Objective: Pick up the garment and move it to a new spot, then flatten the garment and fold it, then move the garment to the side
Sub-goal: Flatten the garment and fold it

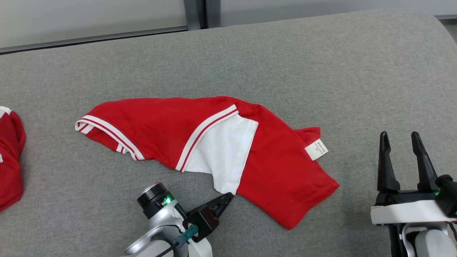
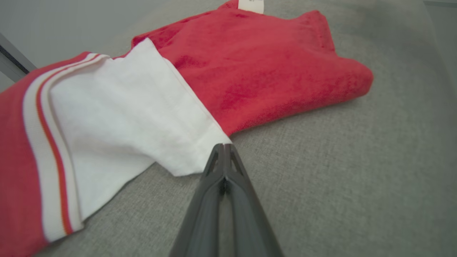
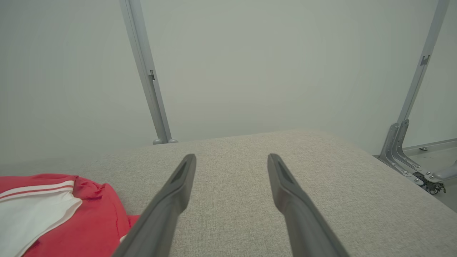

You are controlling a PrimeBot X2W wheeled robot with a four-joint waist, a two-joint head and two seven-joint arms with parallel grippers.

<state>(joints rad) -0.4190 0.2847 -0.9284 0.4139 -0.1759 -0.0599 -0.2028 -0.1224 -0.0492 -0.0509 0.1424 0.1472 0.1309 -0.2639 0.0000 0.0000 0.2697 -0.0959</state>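
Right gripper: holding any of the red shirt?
No, the right gripper stands open over bare grey cushion, apart from the red shirt.

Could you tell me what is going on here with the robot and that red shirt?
The robot is working on a red and white garment lying rumpled on a grey padded surface. Its left gripper is shut, tips at a corner of the white panel; whether cloth is pinched is unclear. The right gripper stands open to the garment's right, apart from it. Nothing is flattened or folded yet.
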